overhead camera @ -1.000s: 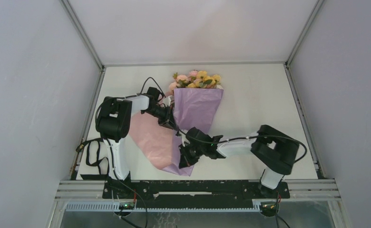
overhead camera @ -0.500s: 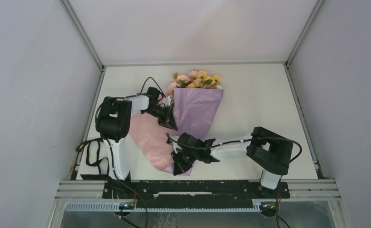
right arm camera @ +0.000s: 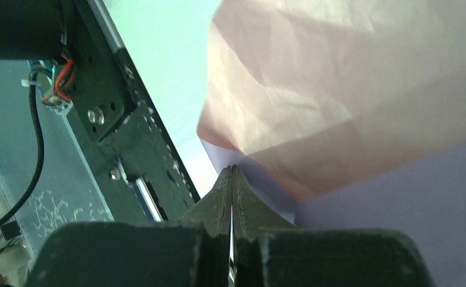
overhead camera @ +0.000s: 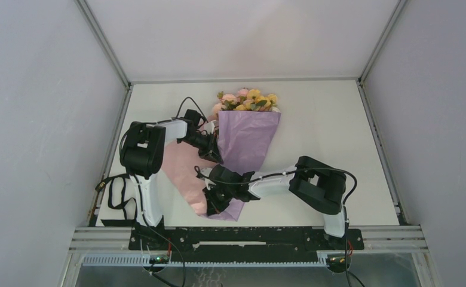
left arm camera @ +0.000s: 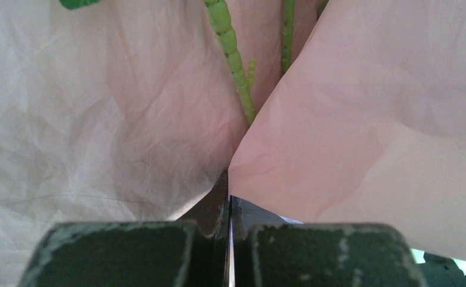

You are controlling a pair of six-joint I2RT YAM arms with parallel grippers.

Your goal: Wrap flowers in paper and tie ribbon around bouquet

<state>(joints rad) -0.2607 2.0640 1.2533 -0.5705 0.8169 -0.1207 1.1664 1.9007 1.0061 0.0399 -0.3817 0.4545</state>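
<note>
Left gripper (overhead camera: 216, 158), centre, is pinching paper tightly and right gripper (overhead camera: 210, 203), lower centre, is sliding shut along its lower end, so the right should be pressing gently, avoiding tears.

paper (overhead camera: 247, 139): thin, matt, crinkled | flower stems (left arm camera: 230, 57): ridged green plastic | table (overhead camera: 326, 119): smooth matt white | left gripper (left arm camera: 227, 194): scuffed matt black

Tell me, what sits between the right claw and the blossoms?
The paper: its lilac fold stretches from the right gripper up to the flowers. The top view shows this.
</note>
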